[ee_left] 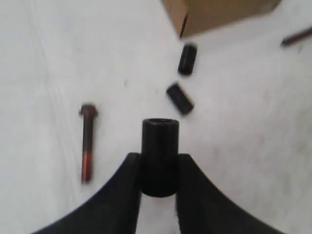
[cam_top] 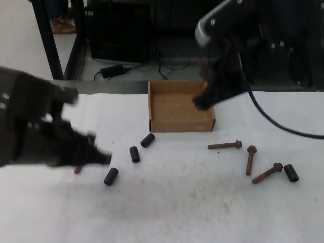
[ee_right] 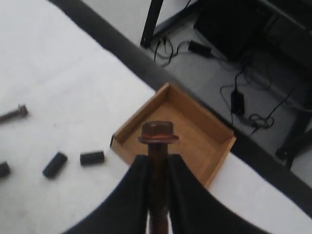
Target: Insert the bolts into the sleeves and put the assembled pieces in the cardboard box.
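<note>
My left gripper (ee_left: 160,157) is shut on a black sleeve (ee_left: 160,141), well above the white bench. A rusty bolt (ee_left: 87,144) lies beside it, and three more sleeves (ee_left: 180,98) (ee_left: 186,59) lie toward the cardboard box (ee_left: 214,14). In the high view that gripper (cam_top: 103,159) is at the left, with a sleeve (cam_top: 111,176) at its tip, not the held one. My right gripper (ee_right: 157,158) is shut on a bolt (ee_right: 157,134), head up, above the box (ee_right: 139,124). It hangs over the box's right side (cam_top: 202,103).
Three loose bolts (cam_top: 225,146) (cam_top: 250,159) (cam_top: 267,173) and one sleeve (cam_top: 291,172) lie on the bench right of the box (cam_top: 181,125). Three sleeves (cam_top: 147,140) (cam_top: 134,154) lie left of it. Cables and dark equipment (cam_top: 119,30) are behind the bench.
</note>
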